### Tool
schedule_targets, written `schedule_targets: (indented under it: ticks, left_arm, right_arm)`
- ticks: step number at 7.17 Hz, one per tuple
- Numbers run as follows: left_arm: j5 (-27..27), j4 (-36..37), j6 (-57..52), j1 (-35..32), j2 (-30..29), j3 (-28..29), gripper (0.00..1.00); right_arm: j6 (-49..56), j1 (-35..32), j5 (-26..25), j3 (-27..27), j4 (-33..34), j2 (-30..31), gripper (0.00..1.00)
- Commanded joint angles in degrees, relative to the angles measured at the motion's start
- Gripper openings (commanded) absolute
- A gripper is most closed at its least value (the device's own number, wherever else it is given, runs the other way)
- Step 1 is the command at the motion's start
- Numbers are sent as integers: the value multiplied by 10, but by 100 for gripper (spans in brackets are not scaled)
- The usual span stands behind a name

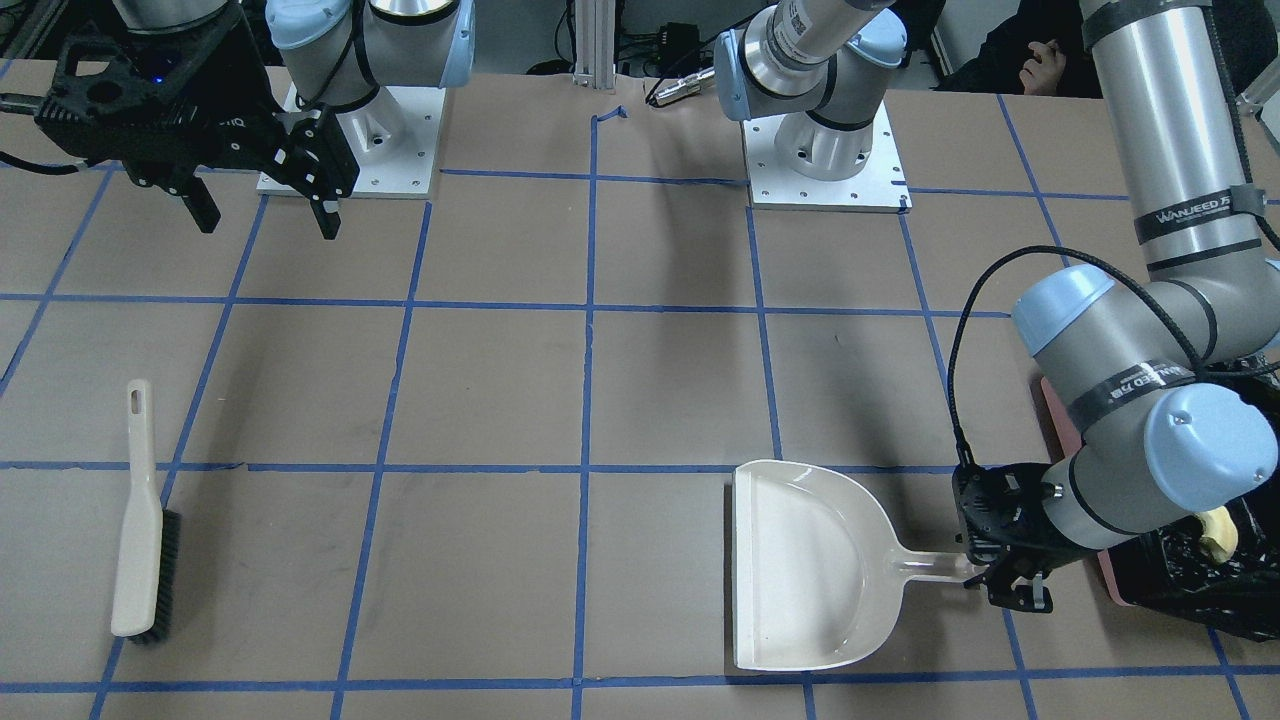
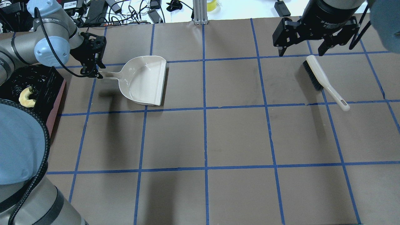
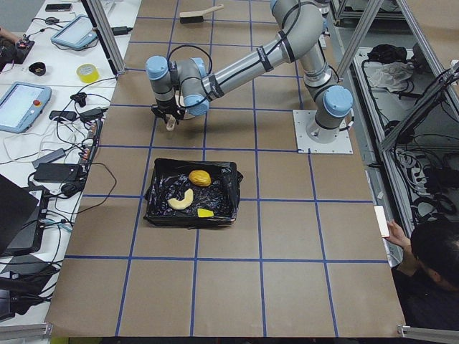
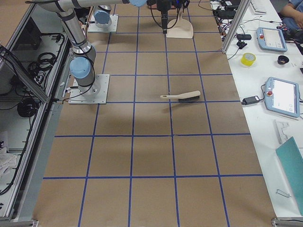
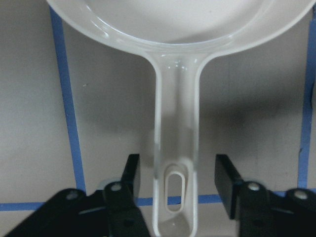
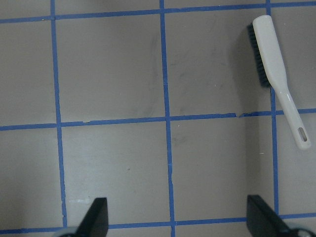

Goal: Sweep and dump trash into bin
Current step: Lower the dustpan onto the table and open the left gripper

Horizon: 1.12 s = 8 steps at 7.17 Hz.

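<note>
The trash lies in the bin (image 3: 154, 192), a pink box lined with a black bag: the potato-shaped lump (image 3: 200, 177), the croissant piece (image 3: 181, 200) and the yellow wedge (image 3: 206, 212). The croissant also shows in the overhead view (image 2: 26, 97). The beige dustpan (image 2: 147, 81) is empty, just above the table beside the bin (image 2: 58, 93). My left gripper (image 5: 177, 180) is low and open, its fingers (image 5: 131, 173) on either side of the dustpan handle (image 5: 175, 128), with a gap on each side. My right gripper (image 2: 300, 47) is open and empty, high above the brush (image 2: 322, 78).
The brush (image 1: 140, 530) lies flat on the right arm's side of the table, bristles sideways. Blue tape lines grid the brown table. The two arm bases (image 1: 825, 170) stand at the robot's edge. Tablets, tape and cables (image 3: 72, 115) sit on a side bench. A person (image 3: 430, 251) sits near.
</note>
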State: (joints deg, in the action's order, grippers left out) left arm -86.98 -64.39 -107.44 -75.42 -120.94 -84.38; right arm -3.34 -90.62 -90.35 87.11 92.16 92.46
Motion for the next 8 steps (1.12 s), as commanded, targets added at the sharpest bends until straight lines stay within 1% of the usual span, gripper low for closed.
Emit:
schedule_targets:
  ticks: [1,2,3,4,5,7,8]
  left_arm:
    - [1,-2,20,-4,23,0,81]
    - [2,-13,30,-7,42,1,81]
    - [11,-38,68,-10,62,1,81]
    - [23,-42,119,-22,81,4,81]
    - [23,-51,162,-45,103,6,81]
    - [23,-104,309,-82,160,5,81]
    - [11,-148,357,-84,190,0,81]
  right_arm:
    - [-1,0,-1,0,-1,0,100]
    - [0,0,-1,1,-1,-1,100]
    - [0,1,-1,0,-1,0,100]
    - [-1,0,-1,0,-2,0,100]
    - [-1,1,-1,1,-2,0,100]
    - [-1,1,-1,0,-3,0,100]
    - [0,1,-1,0,-3,0,100]
